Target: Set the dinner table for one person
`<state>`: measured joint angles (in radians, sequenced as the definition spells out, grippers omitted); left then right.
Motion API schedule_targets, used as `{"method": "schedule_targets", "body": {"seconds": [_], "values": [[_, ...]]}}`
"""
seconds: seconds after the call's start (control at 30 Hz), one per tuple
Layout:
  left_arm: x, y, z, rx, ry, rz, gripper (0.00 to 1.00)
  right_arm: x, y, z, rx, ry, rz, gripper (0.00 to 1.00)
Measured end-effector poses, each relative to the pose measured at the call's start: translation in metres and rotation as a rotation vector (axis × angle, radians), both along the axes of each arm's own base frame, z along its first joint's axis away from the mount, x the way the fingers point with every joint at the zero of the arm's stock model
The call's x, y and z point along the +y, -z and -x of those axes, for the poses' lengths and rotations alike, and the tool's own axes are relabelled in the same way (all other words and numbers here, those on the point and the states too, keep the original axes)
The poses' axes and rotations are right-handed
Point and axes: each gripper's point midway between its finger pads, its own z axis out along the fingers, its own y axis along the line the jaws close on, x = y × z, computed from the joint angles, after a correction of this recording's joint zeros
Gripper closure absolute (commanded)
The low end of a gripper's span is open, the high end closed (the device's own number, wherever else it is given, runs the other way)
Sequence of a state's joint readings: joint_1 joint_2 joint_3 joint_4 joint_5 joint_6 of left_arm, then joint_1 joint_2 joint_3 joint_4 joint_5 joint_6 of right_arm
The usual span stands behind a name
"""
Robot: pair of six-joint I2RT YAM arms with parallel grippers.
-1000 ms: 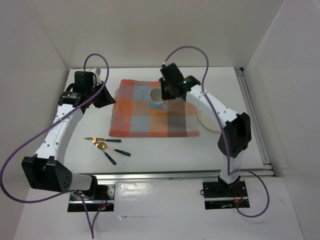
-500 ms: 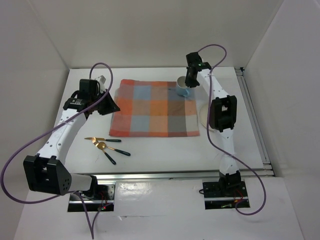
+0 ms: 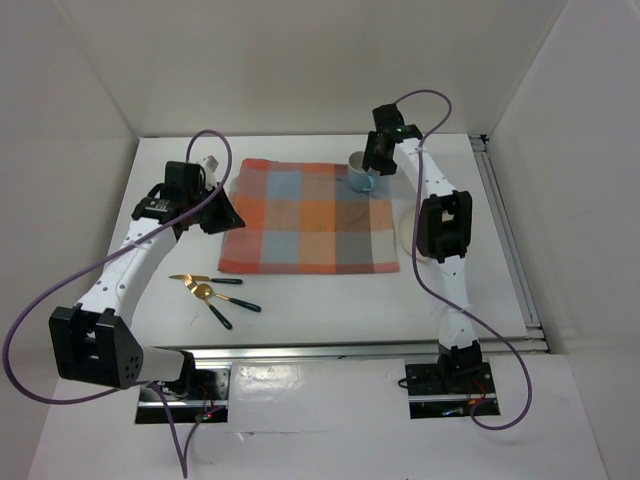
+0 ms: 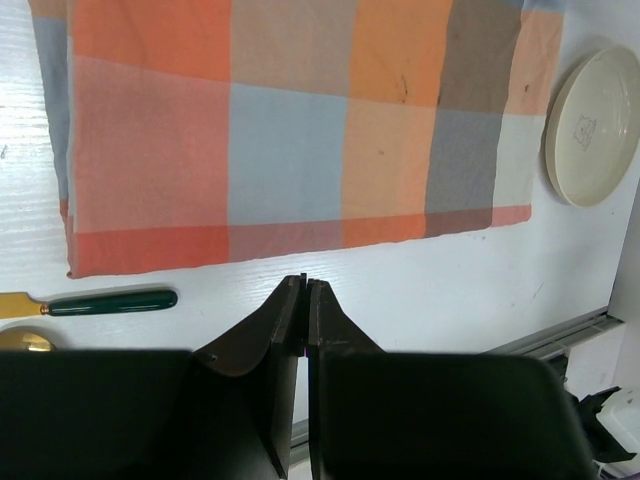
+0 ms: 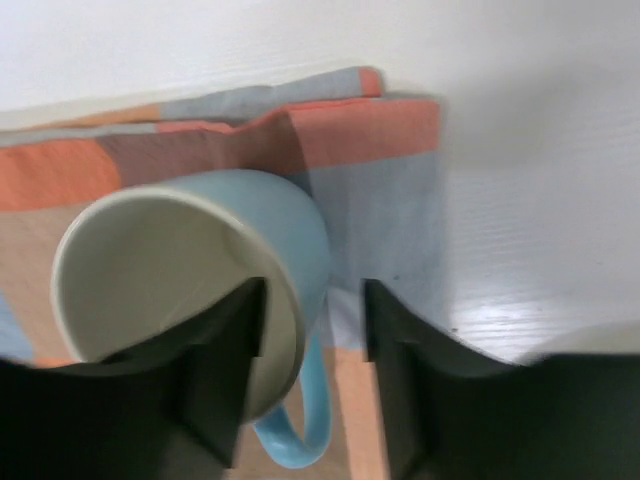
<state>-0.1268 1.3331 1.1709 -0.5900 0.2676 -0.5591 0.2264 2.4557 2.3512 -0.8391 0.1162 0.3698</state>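
With the right gripper wide astride the mug wall, lift straight up — clear the rim without tipping it.

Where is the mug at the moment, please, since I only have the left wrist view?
Observer: The mug sits on the far right corner of the checked cloth.
Operator: Thank you; is the right tool holding it?
Observer: The right tool straddles its wall, one finger inside the rim and one outside. A sliver of cloth shows beside the outer finger, so it looks unclamped.
Operator: And is anything above the plate?
Observer: Yes, the elbow of the right arm hangs over the plate, hiding part of it.
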Motion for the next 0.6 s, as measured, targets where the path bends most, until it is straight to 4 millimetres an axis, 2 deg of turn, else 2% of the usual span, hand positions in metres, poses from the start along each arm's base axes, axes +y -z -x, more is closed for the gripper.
{"method": "schedule_targets", "body": {"seconds": [0.13, 0.3, 0.37, 0.43, 0.5, 0.53, 0.6], "values": [[-0.001, 0.0, 0.0, 0.0, 0.004, 0.0, 0.86, 0.006, -0.006, -0.006, -0.029, -0.009, -0.027, 0.21], [-0.004, 0.0, 0.002, 0.001, 0.012, -0.001, 0.84, 0.009, -0.018, -0.008, -0.049, -0.023, -0.065, 0.11], [-0.006, 0.001, 0.002, 0.004, 0.018, -0.001, 0.83, 0.007, -0.036, -0.005, -0.071, -0.026, -0.111, 0.11], [-0.007, 0.003, 0.002, 0.009, 0.021, -0.002, 0.83, -0.005, -0.064, 0.006, -0.114, -0.011, -0.151, 0.11], [-0.008, 0.004, 0.003, 0.015, 0.022, -0.007, 0.8, -0.028, -0.097, 0.028, -0.16, 0.034, -0.179, 0.11], [-0.007, 0.003, 0.003, 0.016, 0.02, -0.01, 0.78, -0.043, -0.115, 0.041, -0.197, 0.06, -0.194, 0.07], [-0.006, 0.001, 0.002, 0.014, 0.017, -0.018, 0.76, -0.074, -0.149, 0.075, -0.272, 0.127, -0.211, 0.08]]}}
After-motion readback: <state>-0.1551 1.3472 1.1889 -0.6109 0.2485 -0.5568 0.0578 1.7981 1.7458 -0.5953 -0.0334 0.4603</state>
